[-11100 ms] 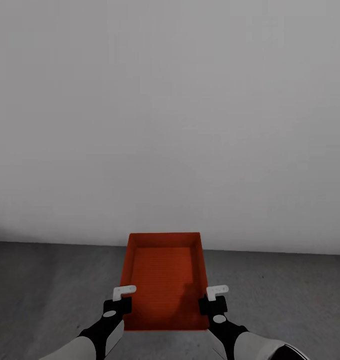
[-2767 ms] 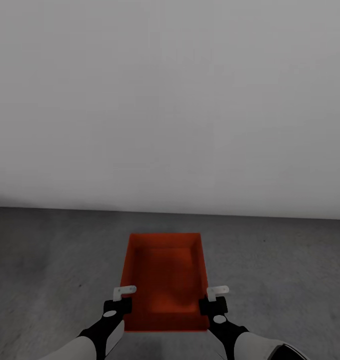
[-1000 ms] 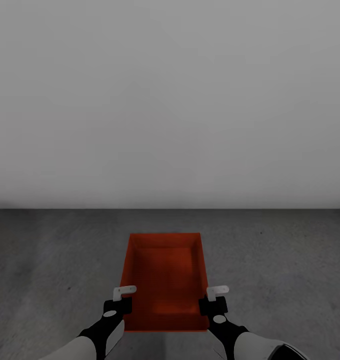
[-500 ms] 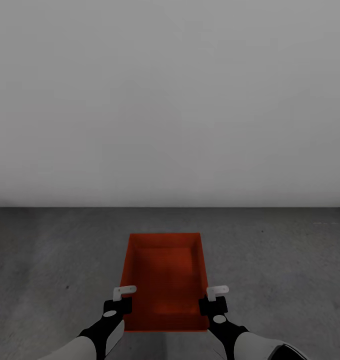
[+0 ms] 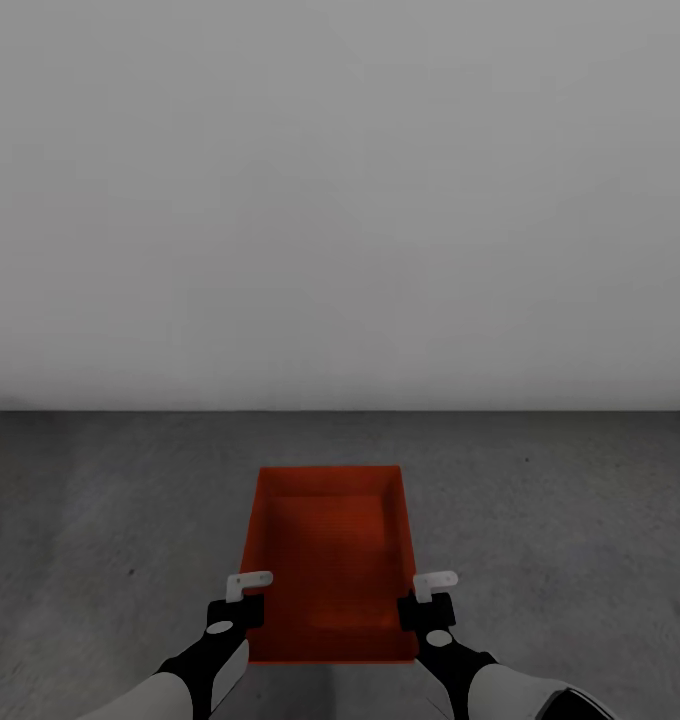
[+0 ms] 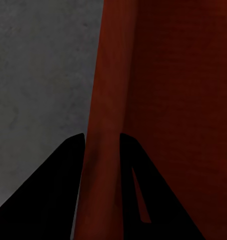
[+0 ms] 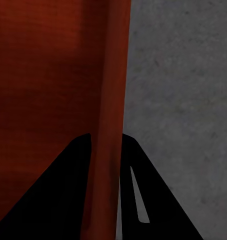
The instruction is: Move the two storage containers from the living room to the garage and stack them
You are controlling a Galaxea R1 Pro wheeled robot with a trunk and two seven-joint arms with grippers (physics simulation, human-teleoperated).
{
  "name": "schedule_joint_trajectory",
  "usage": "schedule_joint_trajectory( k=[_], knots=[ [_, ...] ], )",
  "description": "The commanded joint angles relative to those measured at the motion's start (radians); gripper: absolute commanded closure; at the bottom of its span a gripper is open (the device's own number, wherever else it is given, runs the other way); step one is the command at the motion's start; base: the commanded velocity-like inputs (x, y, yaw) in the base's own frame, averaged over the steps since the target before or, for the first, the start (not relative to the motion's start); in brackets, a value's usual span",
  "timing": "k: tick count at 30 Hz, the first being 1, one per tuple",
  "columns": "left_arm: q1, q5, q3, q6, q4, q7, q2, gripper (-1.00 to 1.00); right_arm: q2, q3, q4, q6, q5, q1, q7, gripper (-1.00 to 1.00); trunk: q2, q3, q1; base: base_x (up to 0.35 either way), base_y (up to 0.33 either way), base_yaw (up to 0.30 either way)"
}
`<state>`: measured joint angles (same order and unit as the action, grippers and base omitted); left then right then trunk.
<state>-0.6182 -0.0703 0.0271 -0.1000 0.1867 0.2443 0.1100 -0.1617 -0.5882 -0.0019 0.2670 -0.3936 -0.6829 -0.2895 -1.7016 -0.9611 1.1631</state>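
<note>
The left tool (image 5: 248, 600) and the right tool (image 5: 427, 597) sit at the near end of an orange-red storage container (image 5: 330, 560), one on each long side wall. Each is closed onto the thin wall of the bin, and between them they carry it level in front of the robot. In the left wrist view the left tool (image 6: 102, 150) has its two dark fingers (image 6: 63, 190) on either side of the wall's upper edge, one outside and one inside the storage container (image 6: 168, 100), with the wall filling the narrow gap between them. The right wrist view gives the same grip on the other side: the right tool (image 7: 106, 150) straddles the rim, its fingers (image 7: 58, 195) pressed against the storage container (image 7: 43, 75) from within and without.

The bin is open-topped and plain, with nothing inside; its ribbed bottom is shaded toward the near end. Its long axis runs straight away from the robot. Whether its underside touches the ground cannot be told.

Below and around it lies the floor (image 5: 560, 520), dark grey rough concrete, which also shows beside the bin wall in the left wrist view (image 6: 38, 70) and the right wrist view (image 7: 183, 90).

Beyond the far end of the bin, the concrete runs on to a plain pale grey wall (image 5: 340, 200), which meets the floor in a straight level line.
</note>
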Motion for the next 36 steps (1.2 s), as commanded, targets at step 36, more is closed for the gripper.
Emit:
schedule_joint_trajectory(
  k=[36],
  knots=[
    [0.0,-0.003,-0.013,-0.004,-0.001,0.01,0.0,1.0,-0.002,0.064,-0.009,0.003,-0.007,-0.001,-0.004,1.0,-0.253,-0.114,0.138,0.0,0.0,0.0]
  ],
)
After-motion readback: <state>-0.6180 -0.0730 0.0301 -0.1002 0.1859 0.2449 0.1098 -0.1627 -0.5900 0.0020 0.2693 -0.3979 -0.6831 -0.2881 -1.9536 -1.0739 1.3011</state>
